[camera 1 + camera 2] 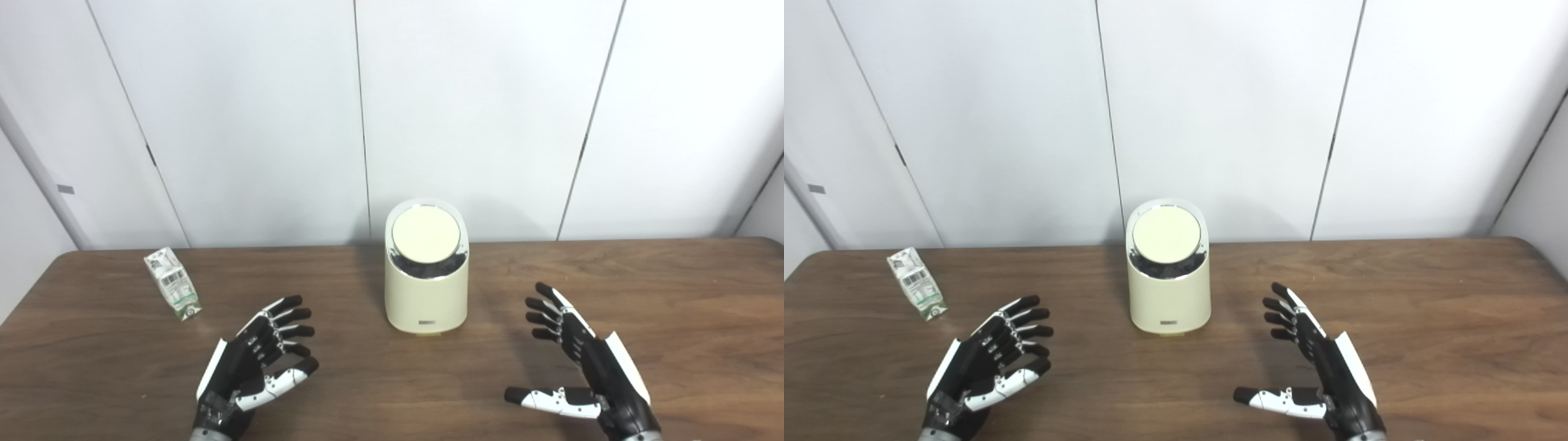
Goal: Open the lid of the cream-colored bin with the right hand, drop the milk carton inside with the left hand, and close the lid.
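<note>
Bin [426,288] stands mid-bench [674,294], lid [425,235] closed; carton [173,283] lies at its 9 o'clock, well apart. Left hand [260,361] at 7 o'clock and right hand [582,361] at 5 o'clock hover, fingers [294,315] spread and released, grasping nothing. Each likely flanks its own target, carton or lid.

Dark wooden table [674,294] with rounded far corners, cream-colored bin [426,288] upright near middle of far edge, lid shut, milk carton [173,283] lying toward far left corner
</note>
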You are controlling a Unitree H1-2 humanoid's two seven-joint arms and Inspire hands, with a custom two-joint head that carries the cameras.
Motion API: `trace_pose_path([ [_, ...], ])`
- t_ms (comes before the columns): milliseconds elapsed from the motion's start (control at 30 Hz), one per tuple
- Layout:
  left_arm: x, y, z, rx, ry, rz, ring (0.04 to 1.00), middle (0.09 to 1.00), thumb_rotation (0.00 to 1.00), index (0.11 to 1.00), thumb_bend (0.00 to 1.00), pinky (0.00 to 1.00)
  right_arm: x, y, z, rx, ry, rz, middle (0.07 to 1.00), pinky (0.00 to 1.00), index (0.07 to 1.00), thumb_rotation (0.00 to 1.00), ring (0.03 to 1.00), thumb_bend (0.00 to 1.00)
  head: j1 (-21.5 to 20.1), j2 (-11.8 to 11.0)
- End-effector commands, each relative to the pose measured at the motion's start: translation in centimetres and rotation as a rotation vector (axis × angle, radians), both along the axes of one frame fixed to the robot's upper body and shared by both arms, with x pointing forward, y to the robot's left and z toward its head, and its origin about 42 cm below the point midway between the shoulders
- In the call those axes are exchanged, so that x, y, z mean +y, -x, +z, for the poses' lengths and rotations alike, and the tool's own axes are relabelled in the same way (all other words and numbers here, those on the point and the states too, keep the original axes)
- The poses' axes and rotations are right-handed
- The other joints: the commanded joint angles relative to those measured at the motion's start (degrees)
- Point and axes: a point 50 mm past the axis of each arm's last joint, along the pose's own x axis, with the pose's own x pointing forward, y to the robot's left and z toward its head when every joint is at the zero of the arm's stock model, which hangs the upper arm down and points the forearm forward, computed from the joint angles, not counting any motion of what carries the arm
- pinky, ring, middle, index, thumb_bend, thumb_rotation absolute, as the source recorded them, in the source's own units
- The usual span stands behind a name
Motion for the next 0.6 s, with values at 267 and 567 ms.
trace_pose_path([
  [267, -0.11, -0.58, 1.61, -0.078, -0.002, -0.001, 0.697, 0.773, 0.07, 0.816, 0.67, 0.57, 0.22, -0.13, 1.79, -0.089, 0.004, 0.016, 0.871, 0.77, 0.922, 0.16, 0.838, 0.76, -0.10, 0.20],
  [567, -0.21, -0.50, 1.56, -0.076, 0.003, -0.008, 0.697, 0.779, 0.08, 0.811, 0.68, 0.56, 0.13, -0.03, 1.69, -0.080, 0.001, 0.011, 0.867, 0.76, 0.916, 0.17, 0.832, 0.77, -0.39, -0.25],
])
